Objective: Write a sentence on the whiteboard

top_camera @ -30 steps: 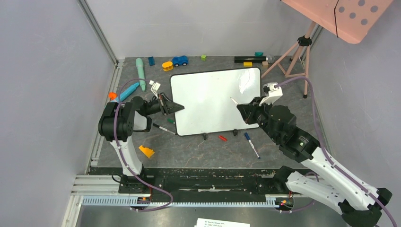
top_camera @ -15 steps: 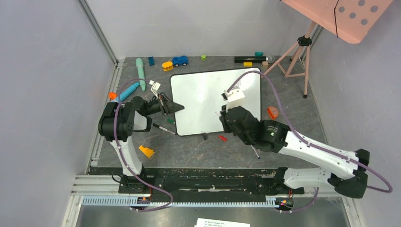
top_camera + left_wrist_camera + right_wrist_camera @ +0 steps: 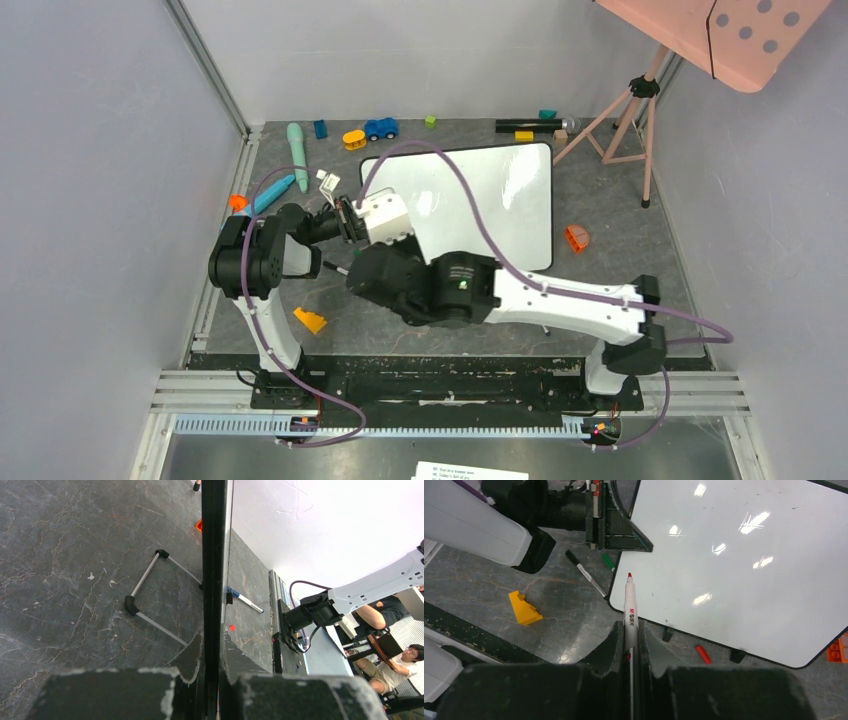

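Across grey tabletop, right arm reaches left, marker seemingly over whiteboard.

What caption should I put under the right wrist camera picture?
Right gripper holds a red-tipped marker over a corner of the blank whiteboard; left gripper clamps its edge.

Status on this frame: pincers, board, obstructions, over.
Left pincer shut on whiteboard left edge. Right pincer shut on red marker, uncapped tip over near-left corner. Surface blank, nothing written. Nothing blocking tip.
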You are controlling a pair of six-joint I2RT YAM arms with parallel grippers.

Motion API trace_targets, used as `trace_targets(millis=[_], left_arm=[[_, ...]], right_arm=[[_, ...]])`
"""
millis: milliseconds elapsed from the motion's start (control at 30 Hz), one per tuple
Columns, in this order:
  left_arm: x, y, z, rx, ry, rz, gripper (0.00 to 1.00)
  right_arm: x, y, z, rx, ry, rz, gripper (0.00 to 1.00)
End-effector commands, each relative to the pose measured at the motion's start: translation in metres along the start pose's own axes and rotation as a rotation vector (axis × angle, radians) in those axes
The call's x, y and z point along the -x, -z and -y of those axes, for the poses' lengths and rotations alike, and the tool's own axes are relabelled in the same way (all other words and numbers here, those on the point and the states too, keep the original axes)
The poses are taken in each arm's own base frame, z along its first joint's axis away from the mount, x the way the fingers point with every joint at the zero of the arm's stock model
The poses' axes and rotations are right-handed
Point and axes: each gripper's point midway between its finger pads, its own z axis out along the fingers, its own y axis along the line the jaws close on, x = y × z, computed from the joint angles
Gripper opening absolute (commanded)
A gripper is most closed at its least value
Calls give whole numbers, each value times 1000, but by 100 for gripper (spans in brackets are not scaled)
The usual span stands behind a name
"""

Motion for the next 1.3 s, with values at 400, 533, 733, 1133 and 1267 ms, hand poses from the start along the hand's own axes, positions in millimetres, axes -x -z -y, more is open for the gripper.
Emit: trace_targets(millis=[400, 533, 733, 1133, 1267], left_arm=[[-3, -4, -3, -5, -104, 12, 2], [-3, -2, 0, 2, -132, 21, 2], [-3, -3, -2, 3, -126, 20, 2], [-2, -4, -2, 2, -126, 21, 2], [-3, -4, -3, 2, -122, 21, 2]], right_arm=[[14, -2, -5, 68, 54, 152, 0], [19, -18, 12, 57, 42, 147, 0], [20, -23, 27, -15, 90, 181, 0], [17, -41, 36, 22, 92, 174, 0], [20, -44, 39, 15, 106, 178, 0]])
